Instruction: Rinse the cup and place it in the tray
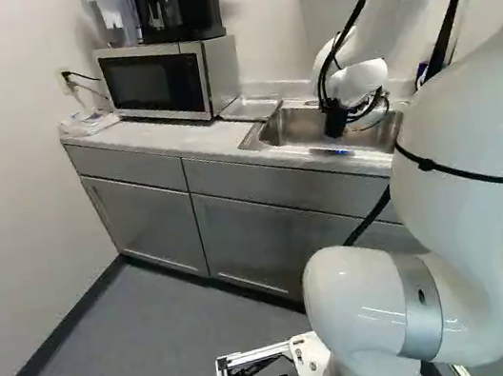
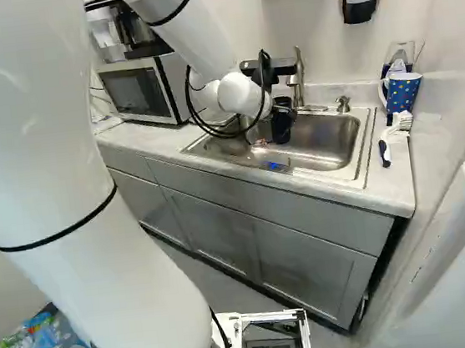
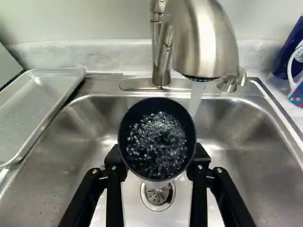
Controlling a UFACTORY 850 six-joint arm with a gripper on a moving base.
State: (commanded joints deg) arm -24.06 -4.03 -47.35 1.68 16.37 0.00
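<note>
The gripper (image 3: 157, 160) is clasping the cup (image 3: 157, 142) over the drain (image 3: 158, 195). Water is churning inside; carrying it unemptied could be causing spills, and wet sides, slipping. The tap (image 3: 206, 42) is hanging just ahead, risking a knock on lifting. Leftward, the sink's rim (image 3: 52, 130) is standing before the tray (image 3: 40, 109); a mug (image 3: 297, 90) is sitting far right.

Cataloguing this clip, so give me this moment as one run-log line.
gripper shut on cup | faucet running at cup's rim | bubbly water in cup | tray beside sink, cup not placed
</note>
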